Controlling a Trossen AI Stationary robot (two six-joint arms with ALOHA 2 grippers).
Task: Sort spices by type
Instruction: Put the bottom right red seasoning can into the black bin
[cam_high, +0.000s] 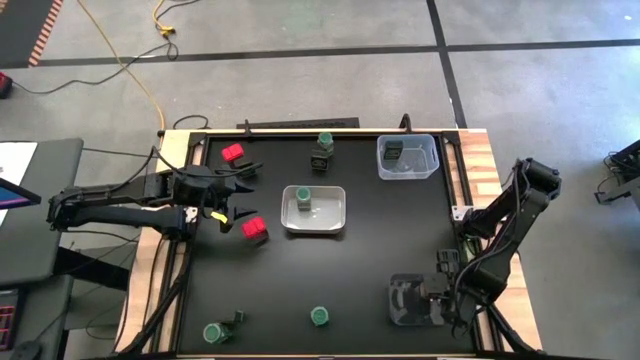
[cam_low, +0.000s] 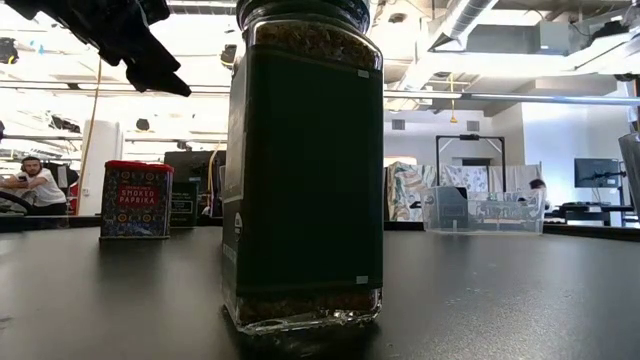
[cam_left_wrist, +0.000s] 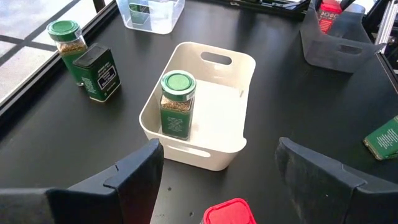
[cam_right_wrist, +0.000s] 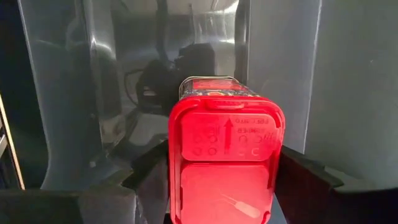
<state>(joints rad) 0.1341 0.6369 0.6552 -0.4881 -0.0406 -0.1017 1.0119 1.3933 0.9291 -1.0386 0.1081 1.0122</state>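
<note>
Left gripper (cam_high: 243, 203): mine, spread wide and empty, hovering over the black tabletop (cam_high: 330, 275) just beside a red rectangular spice box (cam_high: 254, 230); in my left wrist view that red box (cam_left_wrist: 229, 212) shows between my two dark fingers (cam_left_wrist: 140, 171).
Right gripper (cam_high: 432, 297): mine, down in the grey plastic tray (cam_high: 410, 302) at the near right corner, fingers closed on a red rectangular spice box with a red lid (cam_right_wrist: 225, 163); the tray's grey walls (cam_right_wrist: 348, 87) rise around it.
White plastic tray (cam_high: 314, 209): mid-tabletop, holding one upright green-lidded glass jar (cam_high: 303, 197); in my left wrist view the jar (cam_left_wrist: 176, 103) stands against the tray's wall (cam_left_wrist: 205, 152).
Clear plastic tray (cam_high: 407, 157): far right, with a dark squarish tin (cam_high: 396, 152) inside.
Second red box (cam_high: 232, 153): far left, well apart from the trays.
Jar and tin pair (cam_high: 322, 150): far edge, between the second red box and the clear tray, touching or nearly so.
Near edge: a green-lidded jar (cam_high: 213, 333) with a dark tin (cam_high: 238, 320) just beside it, and another green-lidded jar (cam_high: 319, 316) alone.
Low view: a tall dark-labelled jar (cam_low: 305, 165) fills the middle; a red-lidded smoked paprika box (cam_low: 137, 199) stands behind it.
Room: a person (cam_low: 35, 185) sits beyond the tabletop.
</note>
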